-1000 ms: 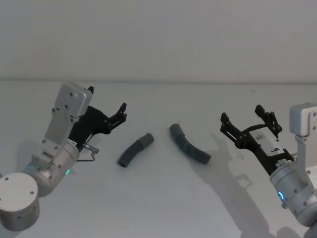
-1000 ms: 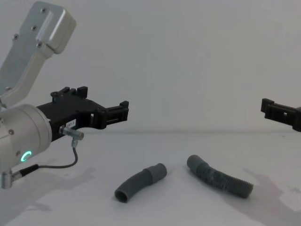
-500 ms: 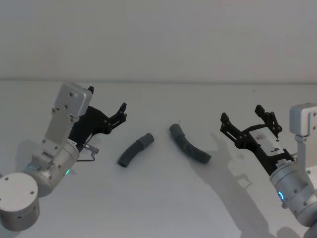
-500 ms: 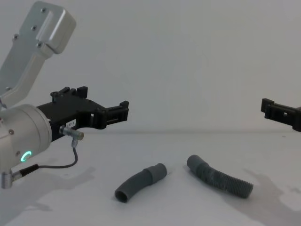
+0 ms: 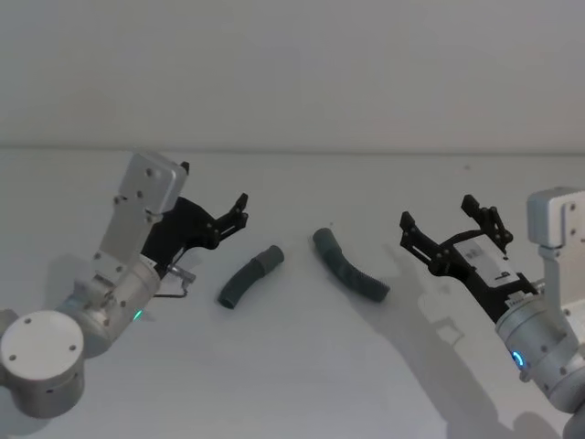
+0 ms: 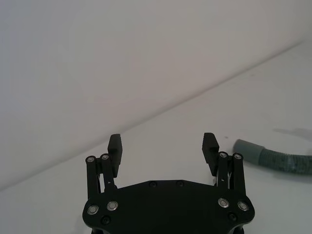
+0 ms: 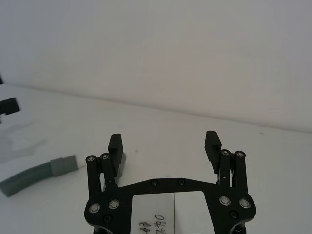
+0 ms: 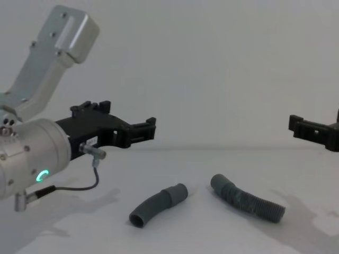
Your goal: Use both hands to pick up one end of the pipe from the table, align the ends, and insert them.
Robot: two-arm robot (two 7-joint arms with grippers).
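Two dark-grey pieces of the pipe lie apart on the white table [image 5: 302,366]. The left piece [image 5: 249,278] is smooth and curved, its stepped cuff end [image 8: 177,193] pointing toward the other piece. The right piece [image 5: 349,265] is ribbed, with a smooth cuff [image 8: 218,182] at its near-centre end. My left gripper [image 5: 236,212] hovers open to the left of the left piece, above the table. My right gripper [image 5: 439,216] hovers open to the right of the ribbed piece. Nothing sits between the fingers of my left gripper [image 6: 162,142] or my right gripper [image 7: 164,142].
A plain pale wall [image 5: 292,73] rises behind the table's far edge. A thin cable [image 8: 79,184] loops under the left wrist. The ribbed piece [image 6: 273,158] lies ahead in the left wrist view, the smooth piece [image 7: 36,174] in the right wrist view.
My left arm has shifted right, bringing its gripper closer to the left piece. The right gripper has edged slightly left. Both pipe pieces lie where they were.
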